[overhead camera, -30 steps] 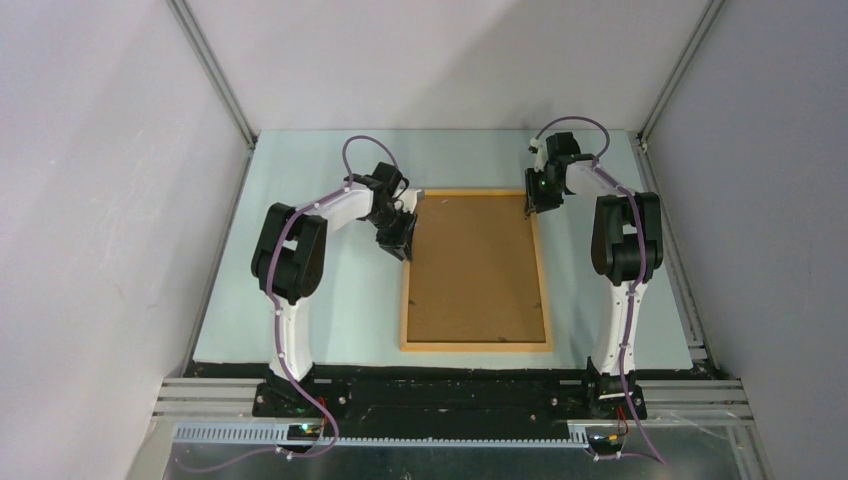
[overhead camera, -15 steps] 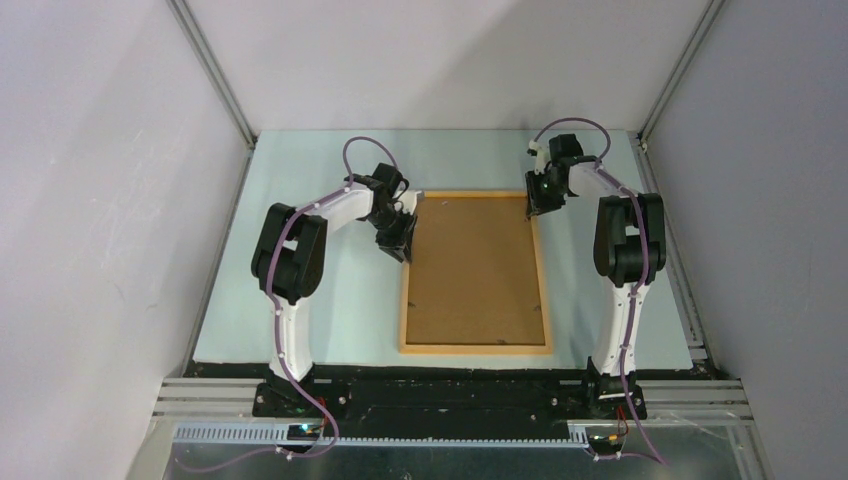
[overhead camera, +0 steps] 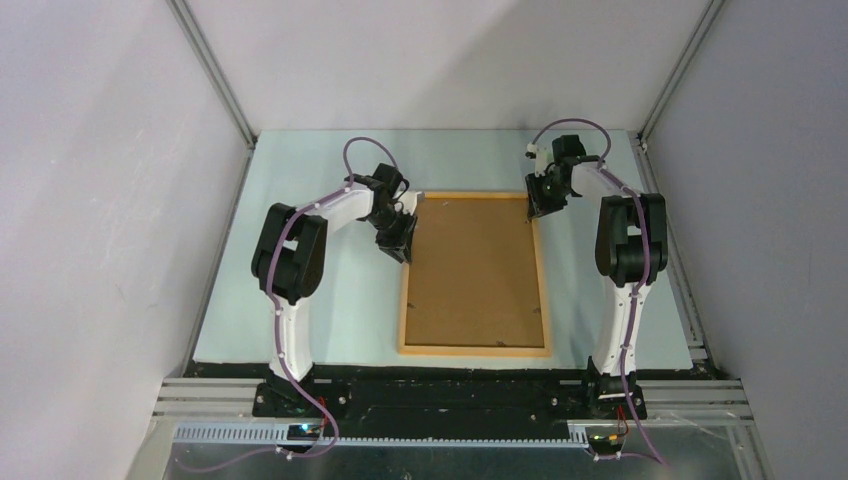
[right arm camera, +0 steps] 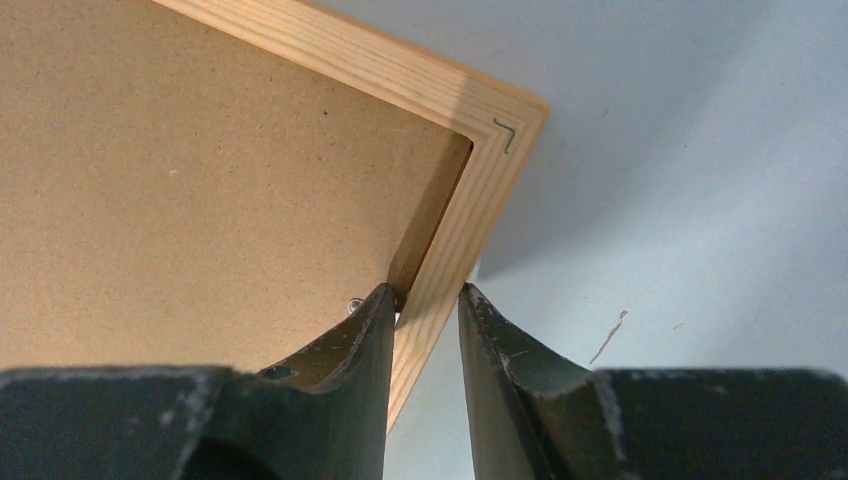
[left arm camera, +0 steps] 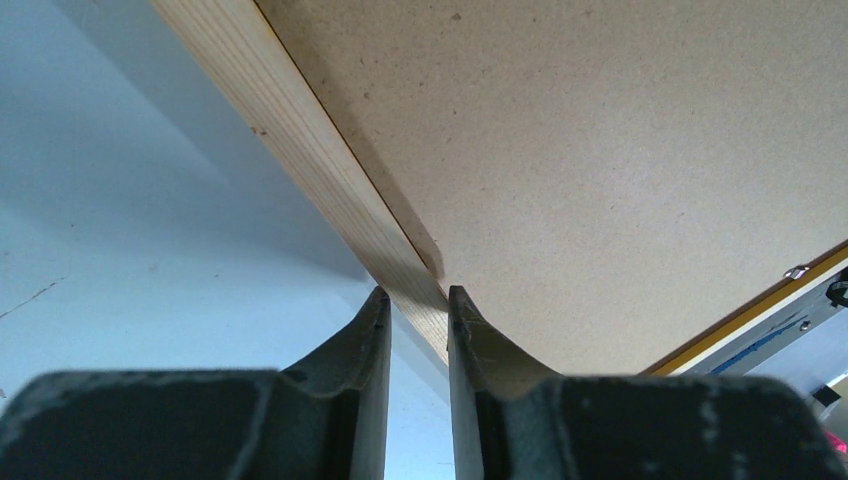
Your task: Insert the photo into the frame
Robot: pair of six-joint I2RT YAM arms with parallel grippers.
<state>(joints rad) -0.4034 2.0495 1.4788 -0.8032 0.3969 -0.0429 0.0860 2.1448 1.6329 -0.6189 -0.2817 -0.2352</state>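
Compared with a second ago, the frame has slipped only slightly on the table, and your right arm has edged a little outward. The frame holds the brown backing board, which fills its opening. Your left gripper is clamped on the frame's left rail, which runs up between its fingertips. Your right gripper pinches the right rail just short of the far corner, with one finger inside against the board's edge and the other outside.

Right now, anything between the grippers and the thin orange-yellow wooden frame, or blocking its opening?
Nothing at the grippers: left gripper and right gripper each clamp a rail of the orange-yellow wooden frame. A plain brown backing board fills its opening. No photo in view.
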